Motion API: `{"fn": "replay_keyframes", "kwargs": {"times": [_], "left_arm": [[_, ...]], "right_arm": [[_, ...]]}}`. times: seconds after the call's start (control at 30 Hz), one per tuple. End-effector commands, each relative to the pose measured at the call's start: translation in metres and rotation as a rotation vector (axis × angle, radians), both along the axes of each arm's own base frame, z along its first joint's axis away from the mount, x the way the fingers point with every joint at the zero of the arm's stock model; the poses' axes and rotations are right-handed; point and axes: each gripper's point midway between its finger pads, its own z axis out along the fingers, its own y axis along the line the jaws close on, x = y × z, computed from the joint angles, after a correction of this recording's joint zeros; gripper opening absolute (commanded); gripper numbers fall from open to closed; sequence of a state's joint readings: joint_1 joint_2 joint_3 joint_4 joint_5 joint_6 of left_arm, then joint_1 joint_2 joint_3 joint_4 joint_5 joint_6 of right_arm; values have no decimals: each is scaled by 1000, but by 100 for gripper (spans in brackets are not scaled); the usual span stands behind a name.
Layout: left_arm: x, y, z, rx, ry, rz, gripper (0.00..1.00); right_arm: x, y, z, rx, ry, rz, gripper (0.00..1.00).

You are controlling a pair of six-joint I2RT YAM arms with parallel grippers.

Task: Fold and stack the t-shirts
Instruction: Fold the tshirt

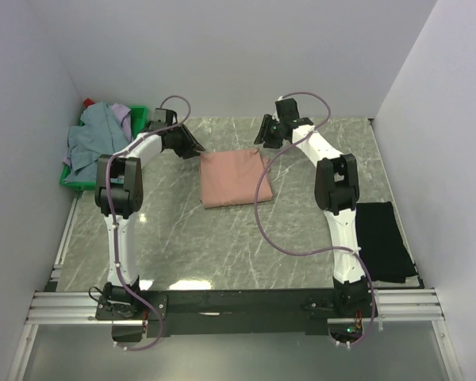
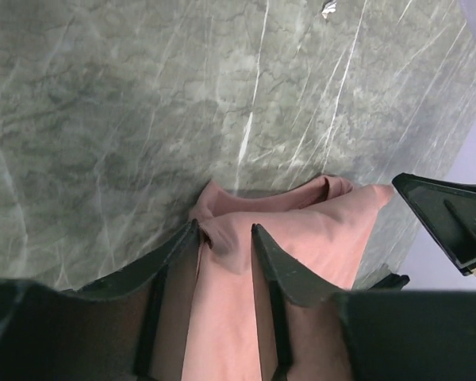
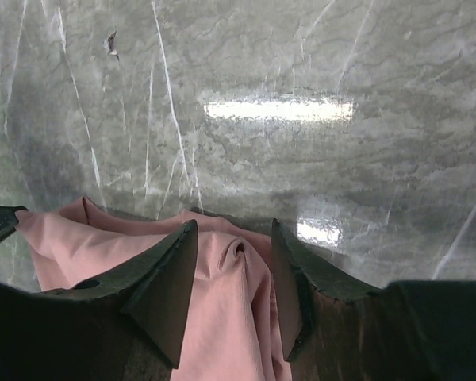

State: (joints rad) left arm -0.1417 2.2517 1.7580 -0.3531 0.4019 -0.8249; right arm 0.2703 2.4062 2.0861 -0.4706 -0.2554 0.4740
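A salmon-pink t-shirt [image 1: 234, 178] lies folded as a flat rectangle in the middle of the table. My left gripper [image 1: 192, 147] is at its far left corner and my right gripper [image 1: 263, 135] at its far right corner. In the left wrist view the jaws [image 2: 224, 230] stand apart with a pucker of pink cloth [image 2: 317, 222] between them. In the right wrist view the jaws [image 3: 234, 226] also stand apart over a ridge of pink cloth [image 3: 71, 238]. A black t-shirt [image 1: 385, 242] lies folded at the near right. A grey-blue shirt [image 1: 91, 143] and a lavender shirt [image 1: 123, 119] lie heaped in the crate.
A green plastic crate [image 1: 71, 181] stands at the far left against the wall. White walls close the table in at the left, back and right. A purple cable [image 1: 262, 222] hangs from the right arm over the table.
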Motion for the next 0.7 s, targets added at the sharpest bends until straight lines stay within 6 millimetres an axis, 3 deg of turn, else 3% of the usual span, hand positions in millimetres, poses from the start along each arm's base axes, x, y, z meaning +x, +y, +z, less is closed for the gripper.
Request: {"fn": "replay_keyframes", "kwargs": {"times": [0.0, 0.37, 0.6, 0.67], "left_arm": [[13, -8, 18, -3, -59, -13, 37], [16, -16, 15, -25, -56, -20, 17], [14, -20, 23, -39, -74, -29, 1], [12, -20, 25, -43, -76, -30, 1]], "right_arm": [[8, 7, 9, 8, -26, 1, 49], [0, 16, 9, 14, -16, -5, 42], [-3, 18, 25, 29, -38, -11, 4], [-4, 18, 37, 33, -54, -14, 0]]}}
